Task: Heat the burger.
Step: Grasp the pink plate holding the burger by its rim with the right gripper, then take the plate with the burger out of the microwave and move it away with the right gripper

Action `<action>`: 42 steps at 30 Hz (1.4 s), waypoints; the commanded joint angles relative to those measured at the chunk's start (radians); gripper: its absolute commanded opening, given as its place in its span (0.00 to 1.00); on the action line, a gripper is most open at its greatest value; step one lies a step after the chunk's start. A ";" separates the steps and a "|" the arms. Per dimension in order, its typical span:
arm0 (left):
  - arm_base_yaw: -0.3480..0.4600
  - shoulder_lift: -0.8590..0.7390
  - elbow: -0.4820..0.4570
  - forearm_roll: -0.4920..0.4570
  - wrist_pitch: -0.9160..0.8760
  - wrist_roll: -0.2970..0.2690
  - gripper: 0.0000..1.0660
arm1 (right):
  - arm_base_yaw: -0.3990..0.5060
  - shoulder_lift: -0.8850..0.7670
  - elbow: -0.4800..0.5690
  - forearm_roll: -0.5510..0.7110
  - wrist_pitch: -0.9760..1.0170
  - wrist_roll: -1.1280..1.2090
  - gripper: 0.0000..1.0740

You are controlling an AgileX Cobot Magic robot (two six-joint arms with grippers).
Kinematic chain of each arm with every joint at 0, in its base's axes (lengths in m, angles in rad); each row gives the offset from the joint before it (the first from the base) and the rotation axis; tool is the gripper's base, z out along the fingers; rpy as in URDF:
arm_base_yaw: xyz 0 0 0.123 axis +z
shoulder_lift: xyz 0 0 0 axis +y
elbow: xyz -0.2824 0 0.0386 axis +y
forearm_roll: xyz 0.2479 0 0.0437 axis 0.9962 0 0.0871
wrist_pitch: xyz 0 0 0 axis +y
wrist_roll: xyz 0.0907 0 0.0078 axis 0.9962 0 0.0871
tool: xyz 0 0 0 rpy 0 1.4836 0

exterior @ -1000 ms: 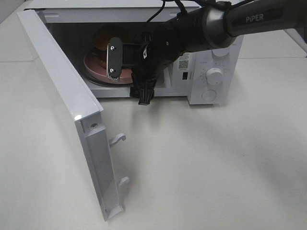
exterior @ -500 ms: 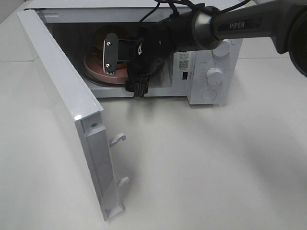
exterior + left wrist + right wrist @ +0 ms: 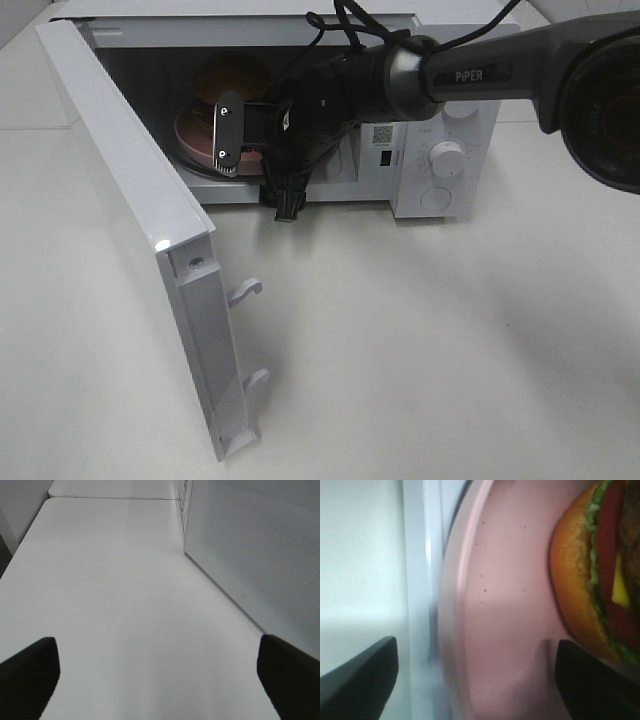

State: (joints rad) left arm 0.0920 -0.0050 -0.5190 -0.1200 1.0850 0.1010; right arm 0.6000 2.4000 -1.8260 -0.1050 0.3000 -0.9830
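Now the tall, golden-bunned burger [image 3: 232, 76] sits on the round pink plate [image 3: 192, 140] inside the white box-shaped microwave [image 3: 450, 110]. The right gripper [image 3: 477, 680] gapes wide and empty at the plate's rim. Loading doesn't look done, so the next move is probably shifting the plate further right inside.

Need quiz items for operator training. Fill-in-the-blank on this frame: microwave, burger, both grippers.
1. The burger sits on a pink ____ inside the microwave.
2. The microwave's door stands ____.
3. The right gripper, jaws apart at the microwave's opening, grips ____.
4. The left gripper hovers above the white ____, beside the microwave.
Missing words: plate; open; nothing; table.
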 commanded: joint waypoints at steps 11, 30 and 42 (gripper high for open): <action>0.003 -0.012 0.002 -0.008 -0.012 -0.004 0.94 | -0.005 -0.005 -0.009 0.180 0.080 -0.200 0.75; 0.003 -0.012 0.002 -0.008 -0.012 -0.004 0.94 | -0.017 -0.006 -0.009 0.170 0.174 -0.174 0.00; 0.003 -0.012 0.002 -0.008 -0.012 -0.004 0.94 | -0.002 -0.053 -0.009 0.206 0.300 -0.254 0.00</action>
State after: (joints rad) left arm 0.0920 -0.0050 -0.5190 -0.1200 1.0850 0.1010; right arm 0.5910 2.3530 -1.8460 0.0770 0.5040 -1.2120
